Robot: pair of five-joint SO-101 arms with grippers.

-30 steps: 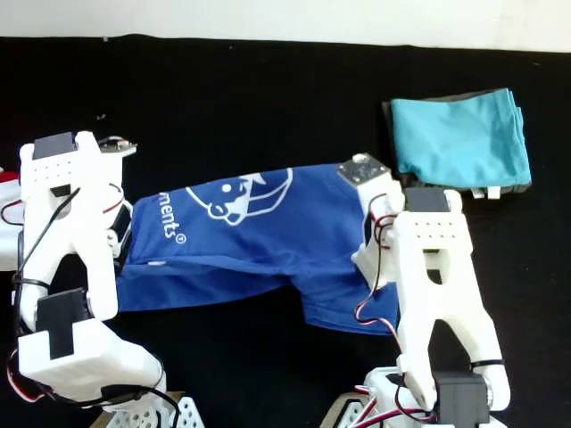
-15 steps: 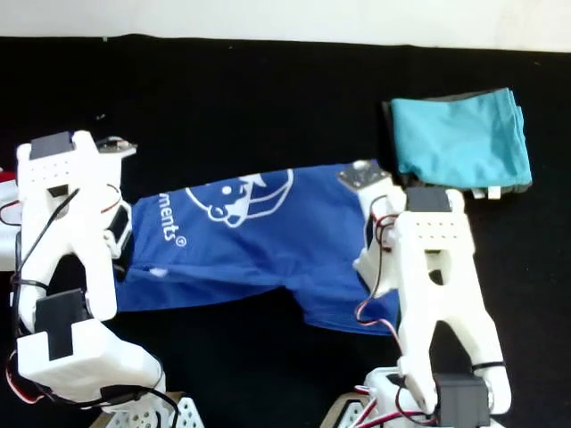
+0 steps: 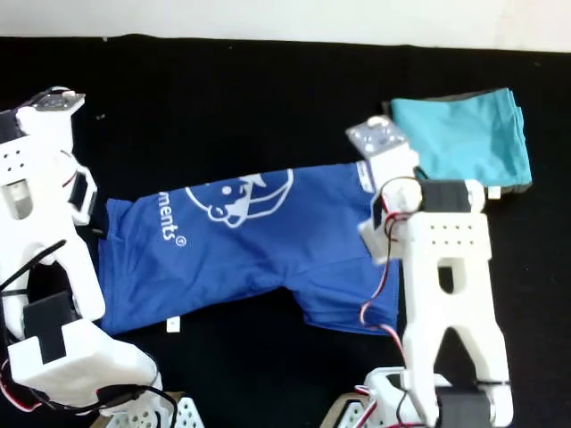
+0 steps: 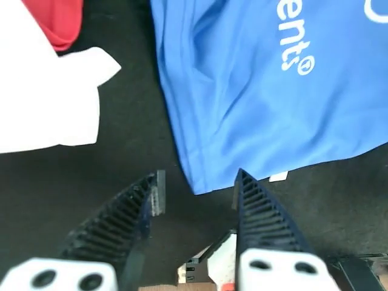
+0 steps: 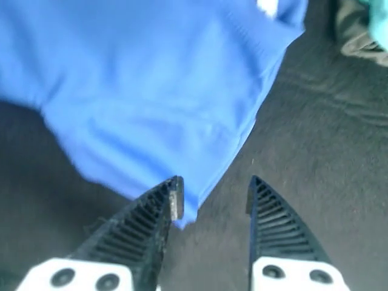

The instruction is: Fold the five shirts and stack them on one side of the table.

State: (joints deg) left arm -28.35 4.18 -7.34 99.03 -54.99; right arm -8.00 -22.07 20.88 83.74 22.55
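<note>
- Black cloth-covered table [image 3: 223,89]: carries all the work.
- Blue cotton shirt with white print [image 3: 241,241]: lies spread across the table's middle, folded in half lengthwise, with wrinkles and a loose flap at its 5 o'clock edge.
- Folded teal shirt [image 3: 464,138]: sits at the table's 2 o'clock on a dark grey folded garment [image 3: 390,111], 2 pieces stacked.
- White cloth [image 4: 42,103] and red cloth [image 4: 60,21]: wait beside the blue shirt's 9 o'clock edge.
- Left gripper [image 4: 200,182]: fingers spread, holding nothing, over the shirt's 8 o'clock corner.
- Right gripper [image 5: 215,188]: fingers spread, holding nothing, over the 3 o'clock edge.
- Risk: a pinch on wrinkled cloth may catch 1 layer only, skewing the fold; the right arm's swing could nudge the nearby stack.
</note>
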